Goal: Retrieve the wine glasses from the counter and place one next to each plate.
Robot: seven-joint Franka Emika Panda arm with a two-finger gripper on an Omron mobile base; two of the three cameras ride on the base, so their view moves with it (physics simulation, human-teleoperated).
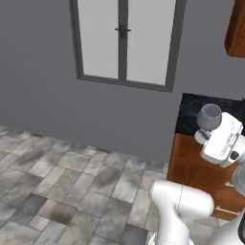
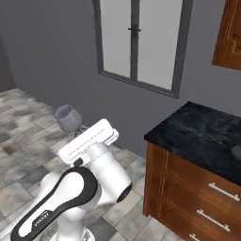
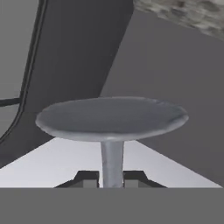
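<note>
A clear greyish wine glass [image 1: 209, 117] [image 2: 68, 117] is held in the air beside the counter [image 1: 191, 107] [image 2: 202, 132], a black veined slab over brown drawers. My gripper [image 1: 205, 136] [image 2: 81, 130] [image 3: 112, 178] is shut on its stem. In the hand view the stem [image 3: 112, 162] rises between my two dark fingertips [image 3: 87, 178], with the round foot [image 3: 111, 118] spread above them. From both base views the bowl stands clear of the white hand, over the tiled floor at the counter's left end. The plates are out of view.
A grey wall with a tall window [image 1: 123, 40] [image 2: 141, 44] is straight ahead. Stone floor tiles [image 1: 57, 182] stretch to the left. A brown wall cabinet [image 2: 228, 33] hangs over the counter. A small grey shape [image 2: 237, 150], cut off by the frame's edge, lies on the slab.
</note>
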